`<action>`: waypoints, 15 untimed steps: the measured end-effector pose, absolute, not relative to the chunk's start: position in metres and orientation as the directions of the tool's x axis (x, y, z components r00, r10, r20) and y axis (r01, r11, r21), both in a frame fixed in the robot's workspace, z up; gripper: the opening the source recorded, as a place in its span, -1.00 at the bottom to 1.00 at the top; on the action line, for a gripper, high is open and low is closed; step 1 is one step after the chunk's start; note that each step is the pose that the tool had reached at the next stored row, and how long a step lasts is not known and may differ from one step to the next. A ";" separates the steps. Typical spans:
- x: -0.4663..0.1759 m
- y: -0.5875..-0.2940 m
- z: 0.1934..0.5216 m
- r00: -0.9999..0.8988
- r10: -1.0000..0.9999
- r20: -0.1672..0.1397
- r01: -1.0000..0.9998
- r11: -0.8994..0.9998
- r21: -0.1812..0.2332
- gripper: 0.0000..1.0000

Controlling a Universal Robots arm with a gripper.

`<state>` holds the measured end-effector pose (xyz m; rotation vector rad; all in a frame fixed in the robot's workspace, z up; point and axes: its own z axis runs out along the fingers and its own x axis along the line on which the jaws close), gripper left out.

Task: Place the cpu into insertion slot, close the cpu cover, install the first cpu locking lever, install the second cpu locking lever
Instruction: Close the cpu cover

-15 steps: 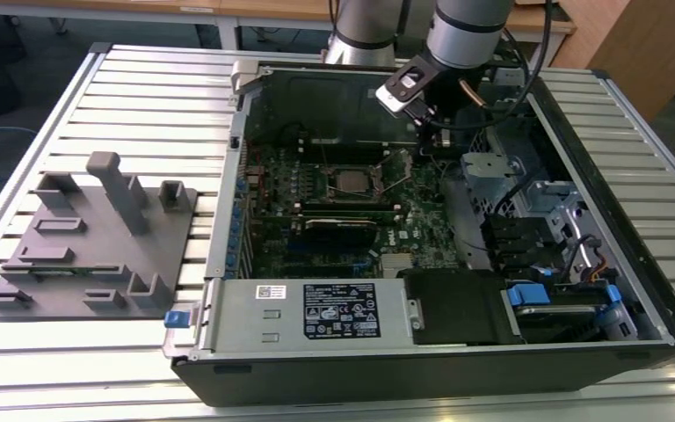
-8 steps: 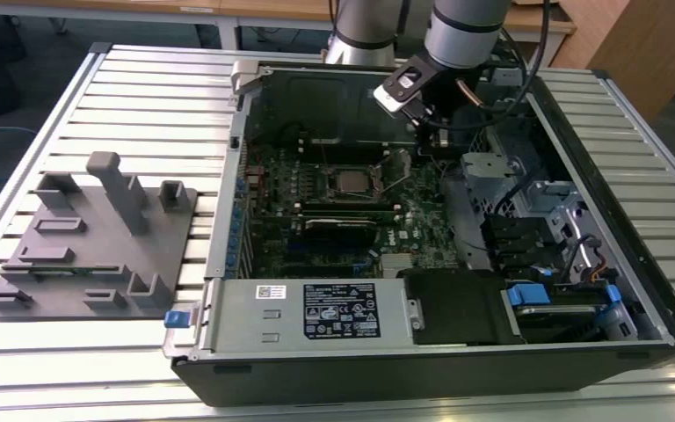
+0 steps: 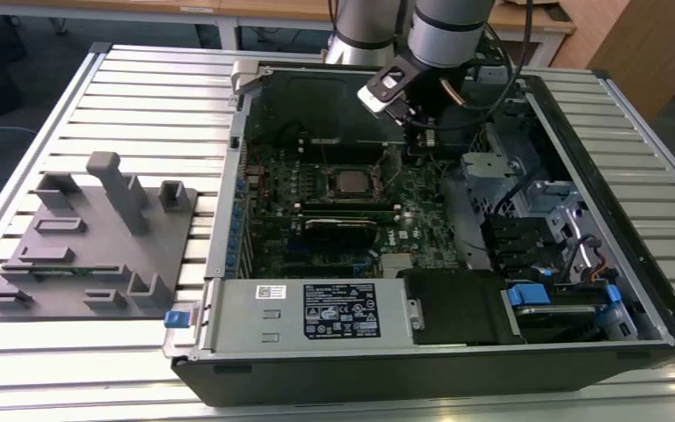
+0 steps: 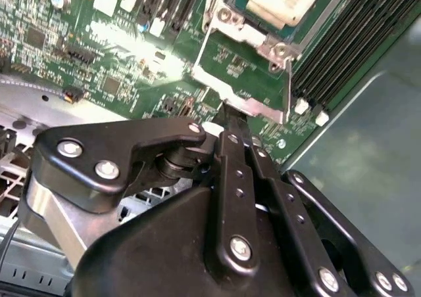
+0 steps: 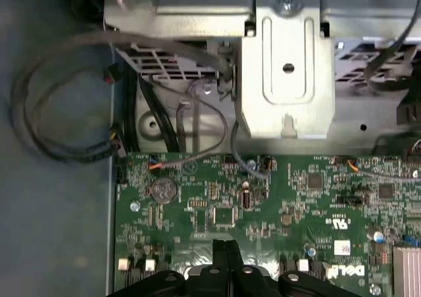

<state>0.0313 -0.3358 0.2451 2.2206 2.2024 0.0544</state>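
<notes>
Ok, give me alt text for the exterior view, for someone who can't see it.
A robot arm's gripper reaches into an open computer case on a slatted table, poised near the cpu seated in the insertion slot. A grey fixture block lies on the exterior view's left.

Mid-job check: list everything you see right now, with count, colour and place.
table: one, silvery slats, under everything.
computer case: one, black, open, on the table.
fixture: one, grey, on the table at the exterior view's left.
labelled box: one, grey, in the case, nearest the exterior camera.
motherboard: one, green, inside the case.
cpu: one, silver-grey, mid-motherboard.
cpu cover: one, silvery, standing open beside the cpu.
gripper: one, black, shut, over the motherboard near the cpu cover.
</notes>
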 end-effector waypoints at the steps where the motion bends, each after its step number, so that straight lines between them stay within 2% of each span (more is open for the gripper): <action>1: 0.028 -0.336 0.245 0.008 1.000 0.015 0.999 -0.009 0.039 -0.80; 15: -0.020 -0.336 0.245 0.007 1.000 0.016 0.993 -0.009 0.117 -0.80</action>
